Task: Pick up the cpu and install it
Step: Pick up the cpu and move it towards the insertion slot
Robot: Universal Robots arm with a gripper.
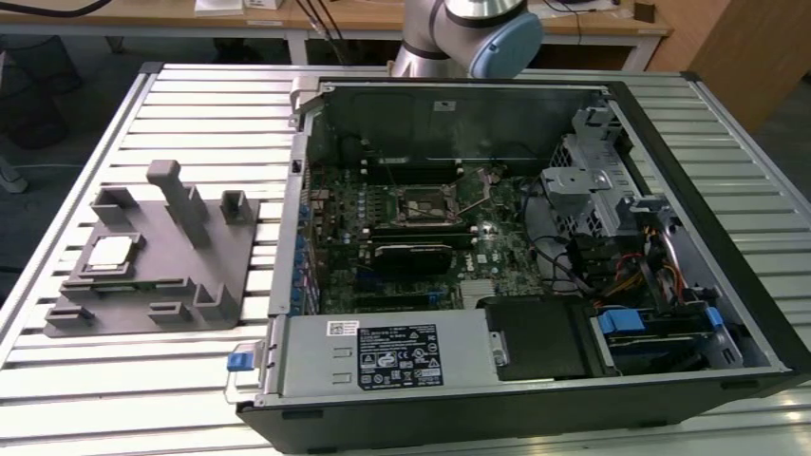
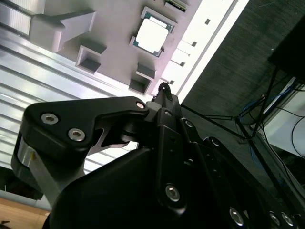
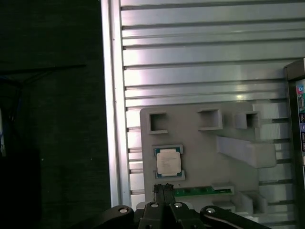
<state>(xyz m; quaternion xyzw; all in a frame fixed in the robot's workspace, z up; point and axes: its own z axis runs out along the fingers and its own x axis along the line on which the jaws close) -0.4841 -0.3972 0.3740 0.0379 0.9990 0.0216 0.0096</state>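
Observation:
The cpu (image 1: 112, 252) is a small silver square lying flat in a pocket of the grey fixture block (image 1: 178, 285), on the exterior view's left. In both wrist views I look down on it from well above: the cpu (image 3: 168, 162) (image 2: 151, 36) sits seated in the fixture (image 3: 205, 143) (image 2: 109, 57). My gripper (image 3: 164, 188) (image 2: 164, 88) hangs high up, well away from the chip, its black fingers pressed together and holding nothing. The black-framed socket (image 1: 423, 204) lies on the motherboard inside the open case.
The open computer case (image 1: 709, 114) takes up the exterior view's right, with a drive cage (image 1: 590, 190) and power supply (image 1: 380, 353). A green memory stick (image 3: 202, 192) lies in the fixture. The slatted metal table (image 3: 190, 57) ends at an edge (image 3: 110, 95) beside dark floor.

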